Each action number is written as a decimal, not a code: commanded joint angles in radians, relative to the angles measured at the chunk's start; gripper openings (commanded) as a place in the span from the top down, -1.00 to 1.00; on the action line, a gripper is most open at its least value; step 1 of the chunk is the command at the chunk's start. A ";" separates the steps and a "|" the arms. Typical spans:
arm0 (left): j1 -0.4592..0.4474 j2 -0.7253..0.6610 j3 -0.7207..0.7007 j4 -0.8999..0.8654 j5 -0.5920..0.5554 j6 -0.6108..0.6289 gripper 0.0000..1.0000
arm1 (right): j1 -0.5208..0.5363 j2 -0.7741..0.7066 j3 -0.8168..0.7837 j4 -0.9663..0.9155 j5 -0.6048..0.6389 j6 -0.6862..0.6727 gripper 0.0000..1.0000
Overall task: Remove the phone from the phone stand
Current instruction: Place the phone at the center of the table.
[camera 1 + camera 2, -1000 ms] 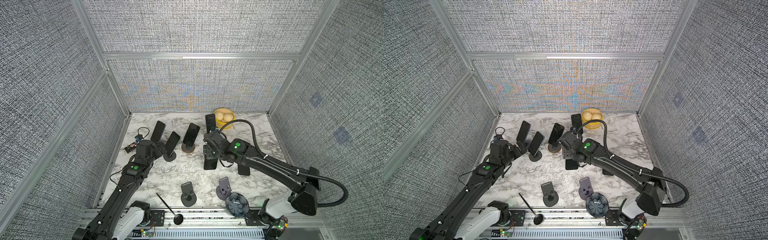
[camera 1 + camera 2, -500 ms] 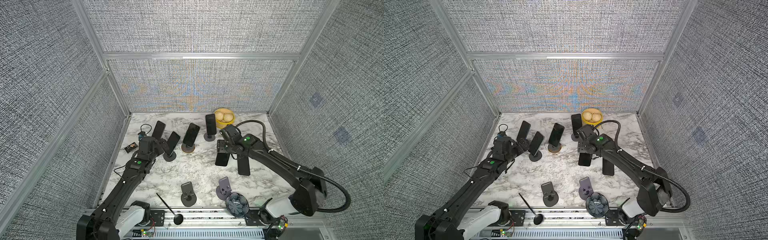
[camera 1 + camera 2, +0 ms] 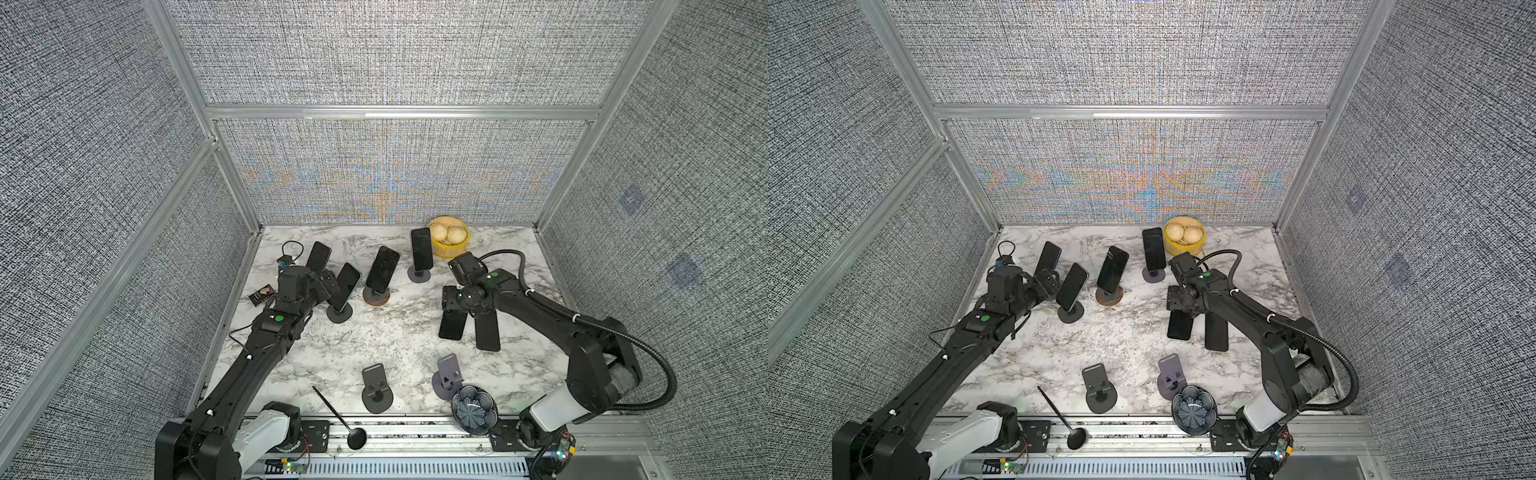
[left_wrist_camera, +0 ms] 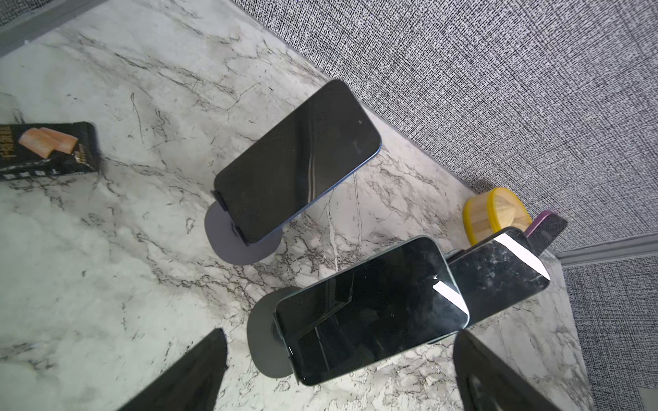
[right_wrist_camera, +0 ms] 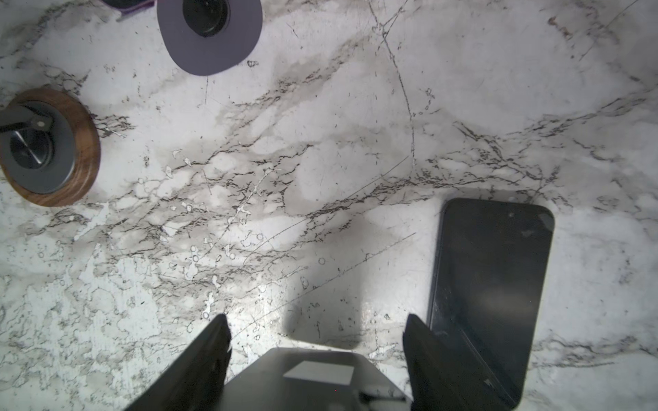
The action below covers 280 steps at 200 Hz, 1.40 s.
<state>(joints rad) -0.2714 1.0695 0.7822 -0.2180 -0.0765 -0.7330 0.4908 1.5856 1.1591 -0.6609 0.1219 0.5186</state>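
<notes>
The right fingers (image 5: 199, 370) held a phone (image 3: 451, 325) over the counter (image 3: 395, 345). The left fingers (image 4: 192, 370) were wide open. Four other phones (image 3: 382, 269) sat on stands (image 3: 376, 297).

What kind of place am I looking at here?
Probably a robotics test cell, not a home or shop: grey woven wall panels in aluminium framing enclose a marble-patterned tabletop, with a black left robot arm and black right robot arm mounted at its front edge.

A dark phone (image 3: 1180, 326) is clamped in the right gripper (image 3: 1177, 309) beside a flat phone (image 3: 1217, 332). The left gripper (image 3: 1049, 281) is spread wide near a propped phone (image 3: 1072, 286).
</notes>
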 commanded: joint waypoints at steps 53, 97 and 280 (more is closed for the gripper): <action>0.001 -0.002 0.000 0.026 0.001 0.016 -0.99 | -0.038 0.105 0.017 -0.040 -0.020 -0.055 -0.41; 0.001 -0.007 -0.013 0.061 0.018 0.009 -0.99 | -0.046 0.159 0.017 -0.031 -0.016 -0.058 -0.41; 0.001 -0.004 -0.001 0.024 0.016 0.027 -0.99 | -0.053 0.298 0.005 0.020 -0.044 -0.048 -0.42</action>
<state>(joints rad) -0.2714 1.0760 0.7795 -0.1776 -0.0528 -0.7219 0.4355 1.8622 1.1820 -0.6659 0.0792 0.4698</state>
